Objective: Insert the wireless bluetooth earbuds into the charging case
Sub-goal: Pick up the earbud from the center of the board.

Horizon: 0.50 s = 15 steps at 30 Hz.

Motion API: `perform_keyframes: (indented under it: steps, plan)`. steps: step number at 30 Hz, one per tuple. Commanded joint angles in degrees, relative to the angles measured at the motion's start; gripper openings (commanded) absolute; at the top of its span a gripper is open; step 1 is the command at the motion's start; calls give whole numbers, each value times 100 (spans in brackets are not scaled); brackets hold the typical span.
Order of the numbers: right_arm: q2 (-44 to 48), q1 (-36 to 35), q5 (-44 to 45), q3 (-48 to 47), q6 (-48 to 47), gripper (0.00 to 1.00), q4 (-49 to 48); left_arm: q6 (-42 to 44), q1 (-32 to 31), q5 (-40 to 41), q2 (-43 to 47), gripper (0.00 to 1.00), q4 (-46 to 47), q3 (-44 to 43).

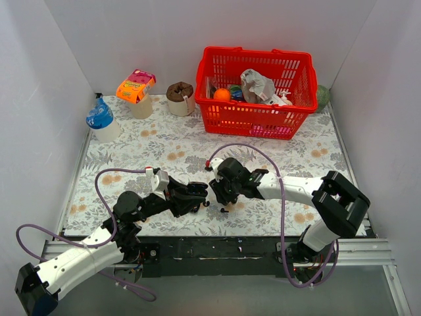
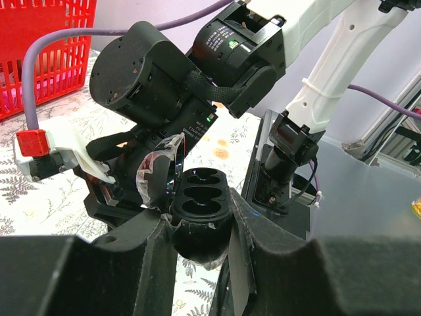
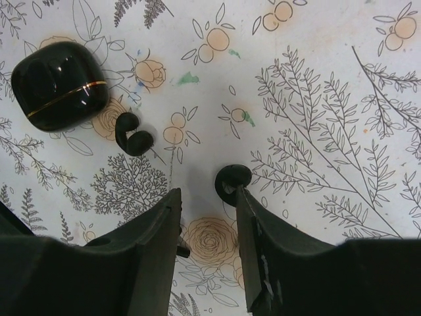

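Observation:
My left gripper (image 2: 200, 230) is shut on an open black charging case (image 2: 200, 197); its slots face up and look empty. In the top view this gripper (image 1: 199, 196) sits at the table's near middle, close beside my right gripper (image 1: 221, 193). My right gripper (image 3: 207, 197) is open and points down at the table. One black earbud (image 3: 231, 181) lies at its right fingertip. Another earbud (image 3: 133, 135) lies to the left, beside a closed black case with a gold line (image 3: 60, 85). A third small black piece (image 3: 183, 249) peeks from behind the left finger. Two buds (image 1: 224, 210) show under the grippers.
A red basket (image 1: 256, 92) with items stands at the back right, a green object (image 1: 322, 95) beside it. A blue-and-white bottle (image 1: 102, 122), a cup with an orange packet (image 1: 136, 89) and a brown cup (image 1: 180, 97) stand at the back left.

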<state>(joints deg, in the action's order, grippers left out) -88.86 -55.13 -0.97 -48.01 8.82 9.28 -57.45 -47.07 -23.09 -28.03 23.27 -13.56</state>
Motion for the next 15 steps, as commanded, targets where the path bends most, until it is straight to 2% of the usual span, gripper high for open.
perform_keyframes:
  steps: [1,10,15]
  plan:
    - [-105,55,71,-121,-29,46,-154,23,22,50,8,0,11,-41]
    - [-88,135,361,-51,41,41,-146,23,22,59,-27,0,2,-59]
    - [-44,161,422,-7,58,34,-163,15,22,50,-44,0,2,-59]
